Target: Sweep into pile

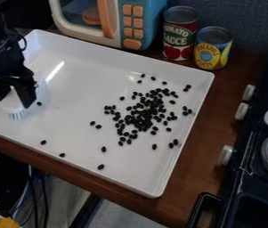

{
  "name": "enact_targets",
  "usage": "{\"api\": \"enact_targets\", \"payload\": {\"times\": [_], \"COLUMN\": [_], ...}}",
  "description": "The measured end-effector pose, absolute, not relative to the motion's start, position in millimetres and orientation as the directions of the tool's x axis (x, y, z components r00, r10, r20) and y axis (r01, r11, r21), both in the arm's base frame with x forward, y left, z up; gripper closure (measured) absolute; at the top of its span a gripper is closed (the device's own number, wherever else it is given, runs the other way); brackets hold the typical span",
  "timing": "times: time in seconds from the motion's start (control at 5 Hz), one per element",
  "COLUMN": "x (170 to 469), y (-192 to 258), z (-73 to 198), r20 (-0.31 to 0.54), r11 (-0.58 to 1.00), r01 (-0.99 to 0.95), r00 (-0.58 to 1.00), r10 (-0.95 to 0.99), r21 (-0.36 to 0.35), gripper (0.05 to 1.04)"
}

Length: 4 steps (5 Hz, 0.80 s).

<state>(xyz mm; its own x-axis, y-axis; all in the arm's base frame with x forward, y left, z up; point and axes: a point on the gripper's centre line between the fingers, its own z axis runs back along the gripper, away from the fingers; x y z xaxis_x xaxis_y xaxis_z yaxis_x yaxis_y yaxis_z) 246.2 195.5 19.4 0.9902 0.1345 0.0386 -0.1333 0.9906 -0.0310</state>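
While the gripper (14,101) grips a white brush (18,115) at the left of the view, its fingers set around the brush's body, the bristles point down at the tray (71,124). Black beans (142,118) lie loosely heaped in the tray's right half, densest in the middle, with strays scattered around them. 1 bean sits just beside the brush, and 3 lie apart near the tray's near edge. Behind the tray stand a toy microwave (133,22) and 2 upright cans, 1 red (179,40) and 1 yellow (212,51). A toy stove (234,178) is at the right, on the brown counter (198,151).
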Motion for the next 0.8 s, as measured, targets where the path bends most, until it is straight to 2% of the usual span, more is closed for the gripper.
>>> {"api": "enact_targets", "payload": {"times": [0.4,0.8], "x": [245.6,257.6], "y": [163.7,117.9], "z": [20.4,23.4], "r20": [0.033,0.029], "r11": [0.986,0.974], "r01": [-0.143,-0.169], "r00": [0.989,0.984], "r10": [0.146,0.175], "r21": [-0.082,-0.153], "gripper": [0.334,0.334]}}
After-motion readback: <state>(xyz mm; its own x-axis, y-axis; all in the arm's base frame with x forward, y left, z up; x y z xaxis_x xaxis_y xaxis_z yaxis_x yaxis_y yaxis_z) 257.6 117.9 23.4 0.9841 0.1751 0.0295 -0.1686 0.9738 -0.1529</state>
